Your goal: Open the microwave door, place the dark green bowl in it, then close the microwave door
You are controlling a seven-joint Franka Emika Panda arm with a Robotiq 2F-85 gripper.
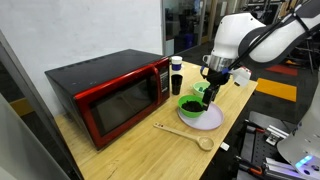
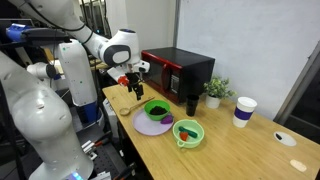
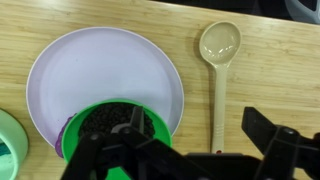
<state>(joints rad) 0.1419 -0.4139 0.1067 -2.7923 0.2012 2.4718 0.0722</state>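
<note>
One large boxy microwave with a glossy red front and black casing [image 1: 108, 95] stands on the pale wooden bench [image 1: 130, 150], and its single red-framed microwave door with dark glass [image 1: 122, 103] is shut.

There are two bowls and one flat round lavender plate [image 3: 95, 75]. The small dark green bowl [image 2: 156, 108] sits on the plate, at the edge nearer the microwave. The paler mint-green bowl [image 2: 188, 132] rests on the bench just beside the plate, on the side away from the microwave.

One pale wooden spoon [image 3: 219, 70] lies just beside the plate, opposite the mint-green bowl. One black tumbler [image 2: 191, 103] stands between the plate and the microwave's front. Beyond the plate are one potted green plant [image 2: 215, 92] and one white paper cup with a dark sleeve [image 2: 243, 110].

The robot's dark fingers [image 3: 272, 140] hang released and spread wide above the dark green bowl, holding nothing.
</note>
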